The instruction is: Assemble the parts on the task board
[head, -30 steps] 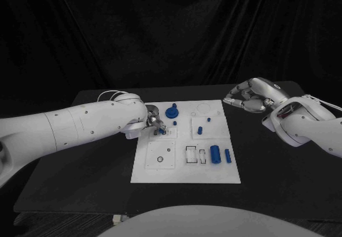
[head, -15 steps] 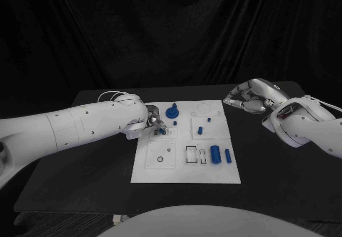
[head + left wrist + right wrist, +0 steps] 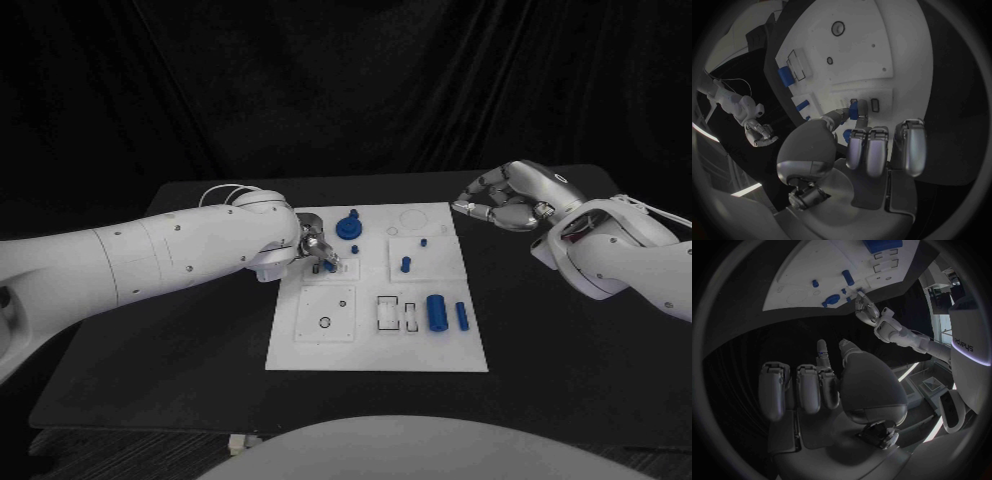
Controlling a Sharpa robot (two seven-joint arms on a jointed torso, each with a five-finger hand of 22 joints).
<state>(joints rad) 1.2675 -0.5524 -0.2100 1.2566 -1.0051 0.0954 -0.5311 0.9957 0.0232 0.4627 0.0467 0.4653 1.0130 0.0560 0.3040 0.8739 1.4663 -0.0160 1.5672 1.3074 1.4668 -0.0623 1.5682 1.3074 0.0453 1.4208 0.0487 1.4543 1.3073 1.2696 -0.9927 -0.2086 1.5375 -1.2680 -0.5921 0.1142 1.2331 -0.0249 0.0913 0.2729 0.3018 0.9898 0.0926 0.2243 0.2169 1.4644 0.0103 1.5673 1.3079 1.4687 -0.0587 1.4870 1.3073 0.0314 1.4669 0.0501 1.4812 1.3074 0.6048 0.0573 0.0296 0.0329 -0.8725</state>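
Observation:
The white task board (image 3: 375,345) lies in the middle of the black table. My left hand (image 3: 312,252) reaches over the board's far left part and pinches a small blue part (image 3: 330,265) between thumb and a finger, above the board's surface; the left wrist view shows that part (image 3: 854,109) over a slot. My right hand (image 3: 502,200) hovers off the board's far right corner with its fingers (image 3: 798,385) curled in. A faint bluish spot sits by one finger there; I cannot tell what it is.
A blue knob (image 3: 348,226) stands near the board's far edge. A short peg (image 3: 404,264) is at mid board, with a thick cylinder (image 3: 434,312) and a thin bar (image 3: 462,315) by the open slots (image 3: 389,312). Black table (image 3: 562,350) surrounds the board.

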